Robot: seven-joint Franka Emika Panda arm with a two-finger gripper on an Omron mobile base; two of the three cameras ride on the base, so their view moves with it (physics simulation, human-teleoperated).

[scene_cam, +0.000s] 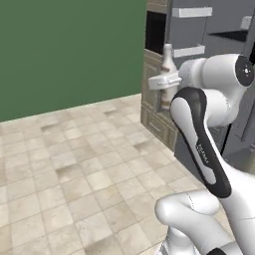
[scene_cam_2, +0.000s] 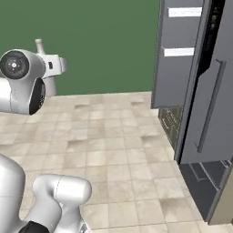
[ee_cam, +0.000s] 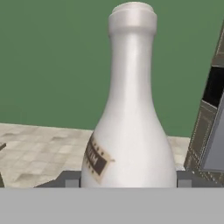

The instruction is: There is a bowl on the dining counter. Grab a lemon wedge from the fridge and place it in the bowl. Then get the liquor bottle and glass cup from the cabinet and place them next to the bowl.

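Note:
The liquor bottle point(ee_cam: 131, 127), pale with a narrow neck and a brown label band, stands upright between my fingers point(ee_cam: 70, 179) in the hand view. My gripper point(scene_cam: 165, 83) is shut on the bottle's point(scene_cam: 168, 60) body and holds it in the air, well above the tiled floor. From the right base view the gripper point(scene_cam_2: 53, 67) sits at the far left, with the bottle's point(scene_cam_2: 41, 46) neck rising above it. The grey fridge point(scene_cam_2: 179, 68) has its doors swung open, with white door shelves showing.
A fridge door with a long bar handle point(scene_cam_2: 209, 107) juts out at the right. A beige wooden unit point(scene_cam: 152, 107) with drawers and a dark niche stands just behind the bottle. The beige tiled floor point(scene_cam: 74, 164) stretches to a green wall point(scene_cam: 69, 50).

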